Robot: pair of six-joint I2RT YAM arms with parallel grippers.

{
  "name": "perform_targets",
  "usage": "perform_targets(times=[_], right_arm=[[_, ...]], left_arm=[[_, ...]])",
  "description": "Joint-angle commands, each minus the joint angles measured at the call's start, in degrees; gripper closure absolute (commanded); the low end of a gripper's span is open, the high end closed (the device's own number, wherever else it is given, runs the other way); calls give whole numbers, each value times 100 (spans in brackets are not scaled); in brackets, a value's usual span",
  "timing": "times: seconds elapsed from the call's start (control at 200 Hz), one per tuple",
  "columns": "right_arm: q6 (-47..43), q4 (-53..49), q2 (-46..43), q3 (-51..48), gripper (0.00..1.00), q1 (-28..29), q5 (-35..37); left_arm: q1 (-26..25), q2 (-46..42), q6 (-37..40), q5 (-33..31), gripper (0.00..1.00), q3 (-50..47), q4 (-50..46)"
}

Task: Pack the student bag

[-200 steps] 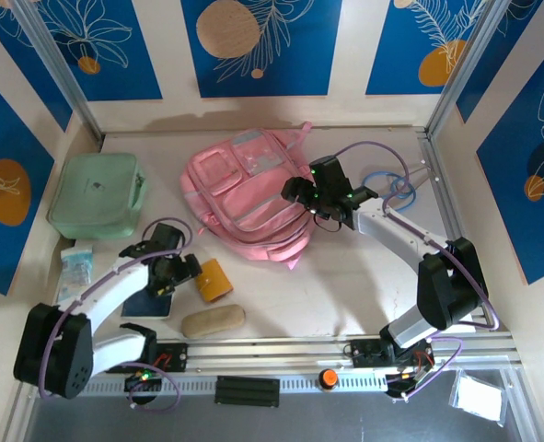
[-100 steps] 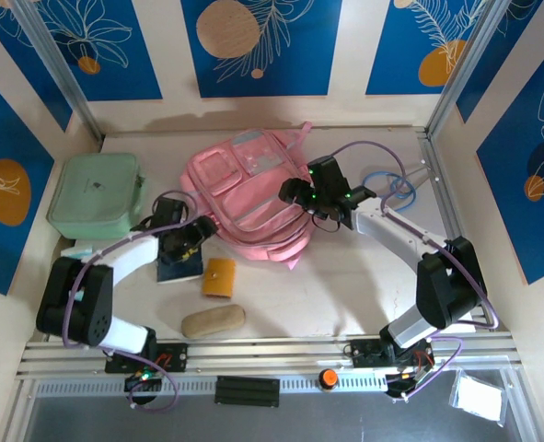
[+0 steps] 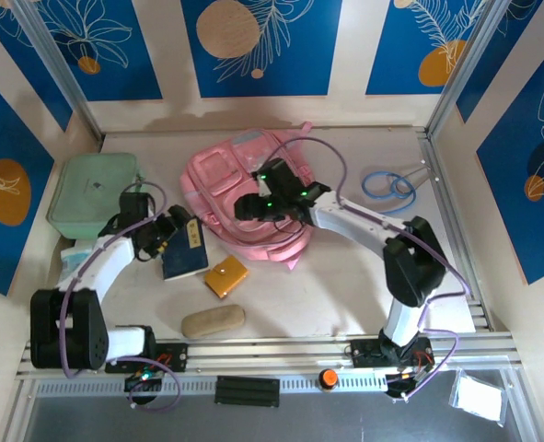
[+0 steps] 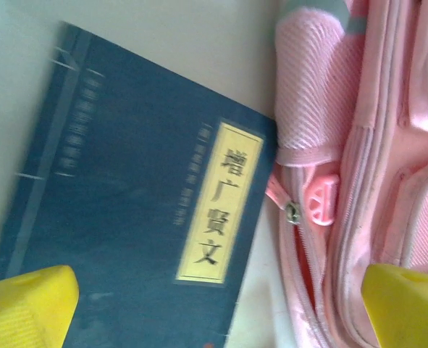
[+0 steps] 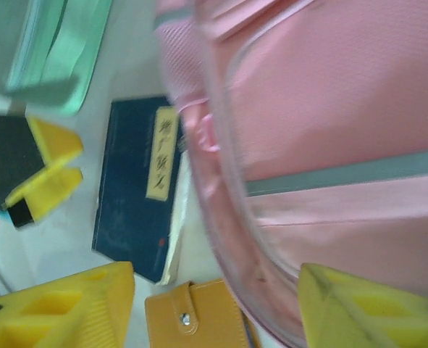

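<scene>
The student bag [image 3: 253, 175], a large pink backpack, lies flat at the table's middle back. Its zip pull [image 4: 295, 212] and its edge [image 5: 322, 109] show up close. A dark blue book [image 3: 185, 254] with a yellow title label [image 4: 217, 203] lies just left of the bag. My left gripper [image 3: 170, 230] hovers over the book, jaws wide open [image 4: 214, 308] with nothing between them. My right gripper [image 3: 246, 206] is over the bag's middle. Its fingers stand apart [image 5: 217, 308], hovering above the bag's front without visibly pinching it.
An orange wallet [image 3: 225, 274] lies below the bag, beside the book [image 5: 137, 188]. A tan pouch [image 3: 213, 320] sits near the front rail. A mint green zip case [image 3: 95, 193] is at the far left. A blue cable loop [image 3: 389, 184] lies at the right.
The book and my left gripper moved up, close to the bag. The wallet shifted and turned. My right gripper swung left across the bag, its jaws narrowing.
</scene>
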Motion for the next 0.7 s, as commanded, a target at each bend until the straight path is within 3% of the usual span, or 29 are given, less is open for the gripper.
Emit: perform_targets(times=[0.0,0.26,0.425,0.695], right_arm=[[-461,-385,522,552,44,354,-428],[-738,-1060,1960,2030,60,901,-401],[-933,-1439,2594,2707,62,1060,16],[-1109,-1899,3400,3601,63,1161,224]], left_arm=[[296,-172,493,-239,2,-260,-630],[531,67,737,34,18,-505,-424],[530,265,1040,42,29,-503,-498],[516,397,1232,45,33,-553,-574]])
